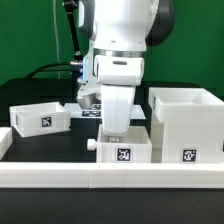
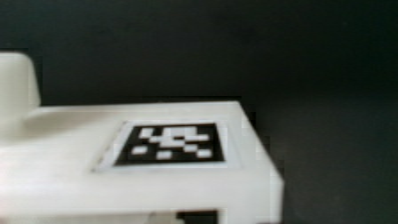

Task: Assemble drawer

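A small white knobbed tray (image 1: 122, 151) with a square tag sits at the front centre, against the long rail. My gripper (image 1: 113, 136) comes straight down onto its top edge, and the fingertips are hidden by the tray and the hand. The lower left of the wrist view is taken up by this tray's tagged face (image 2: 169, 143), very close and blurred, and no fingers show clearly. A second small tray (image 1: 40, 117) stands at the exterior view's left. The tall boxy case (image 1: 186, 124), open at the top, stands at the exterior view's right, just beside the centre tray.
A long low white rail (image 1: 60, 176) runs along the front of the black table. Part of the marker board (image 1: 90, 113) shows behind the arm. A white block (image 2: 16, 85) shows at the edge of the wrist view.
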Controlling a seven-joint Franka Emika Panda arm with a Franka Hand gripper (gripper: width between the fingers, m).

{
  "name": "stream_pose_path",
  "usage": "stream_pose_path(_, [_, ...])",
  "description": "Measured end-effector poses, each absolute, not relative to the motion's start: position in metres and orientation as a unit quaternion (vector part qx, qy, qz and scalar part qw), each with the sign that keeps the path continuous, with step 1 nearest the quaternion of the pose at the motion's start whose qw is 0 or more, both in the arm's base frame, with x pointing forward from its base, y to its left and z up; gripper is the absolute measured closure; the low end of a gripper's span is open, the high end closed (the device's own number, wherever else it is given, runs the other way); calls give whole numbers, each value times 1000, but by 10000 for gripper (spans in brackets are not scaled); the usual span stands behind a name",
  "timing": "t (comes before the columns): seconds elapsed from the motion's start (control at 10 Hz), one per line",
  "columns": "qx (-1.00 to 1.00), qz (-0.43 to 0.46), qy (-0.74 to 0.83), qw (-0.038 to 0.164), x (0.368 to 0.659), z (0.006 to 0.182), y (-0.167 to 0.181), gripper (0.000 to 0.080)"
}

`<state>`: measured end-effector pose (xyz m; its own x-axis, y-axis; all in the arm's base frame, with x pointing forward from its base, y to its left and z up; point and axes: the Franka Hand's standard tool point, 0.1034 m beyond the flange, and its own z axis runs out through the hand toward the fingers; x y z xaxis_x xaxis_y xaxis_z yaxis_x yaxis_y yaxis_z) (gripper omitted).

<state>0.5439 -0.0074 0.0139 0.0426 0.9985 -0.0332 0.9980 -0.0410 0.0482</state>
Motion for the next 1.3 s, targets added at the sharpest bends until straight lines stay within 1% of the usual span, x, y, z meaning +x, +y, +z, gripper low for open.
stream_pose_path(0.4, [715,2,698,26,542,11,-4,758])
stream_pose_path(0.8, [711,7,702,29,542,10,1,758])
stream_pose_path(1.3, [713,5,700,27,543,9,1,758])
